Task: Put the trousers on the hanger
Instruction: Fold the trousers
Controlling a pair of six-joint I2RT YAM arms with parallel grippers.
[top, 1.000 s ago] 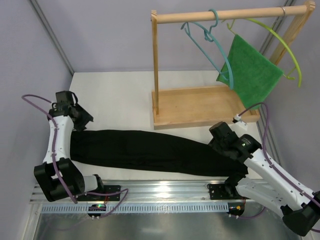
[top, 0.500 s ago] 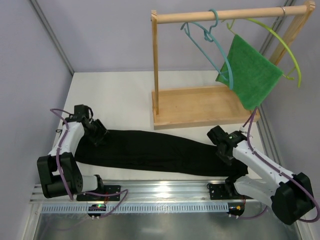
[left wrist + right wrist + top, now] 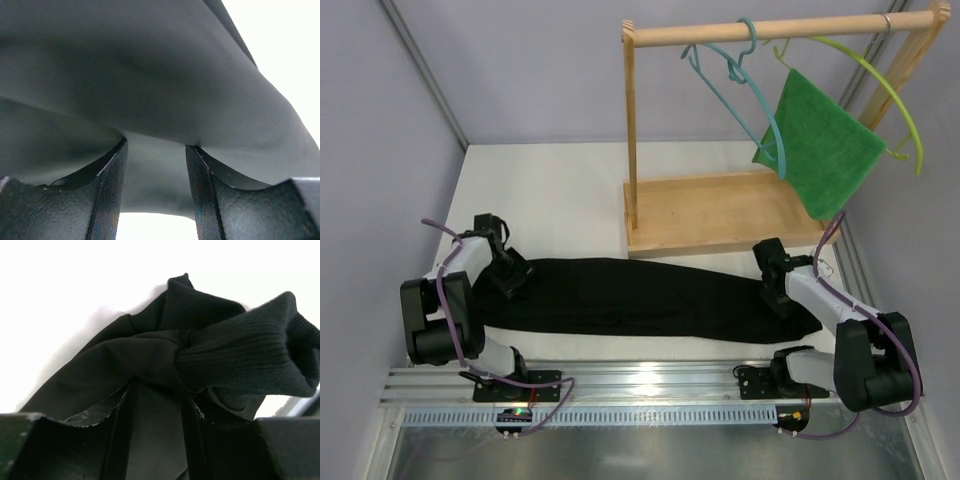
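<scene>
The trousers (image 3: 640, 300) lie flat just in front of the wooden rack (image 3: 720, 212), their long axis parallel to its base's front edge. The left gripper (image 3: 510, 275) is part open over the trousers at the end out past the rack's left post, and the right gripper (image 3: 778, 297) is part open over them near the bunched ribbed end by the base's right front corner. The hanger (image 3: 735, 95) hangs from the rack's top rail, up and beyond both, nearer the right gripper.

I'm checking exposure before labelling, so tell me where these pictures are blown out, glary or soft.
Top external view: even light, glare on the silver metal rail. Left wrist view: white table blown out, black fabric trousers close and soft. Right wrist view: background washed white, ribbed cuff sharp.
</scene>
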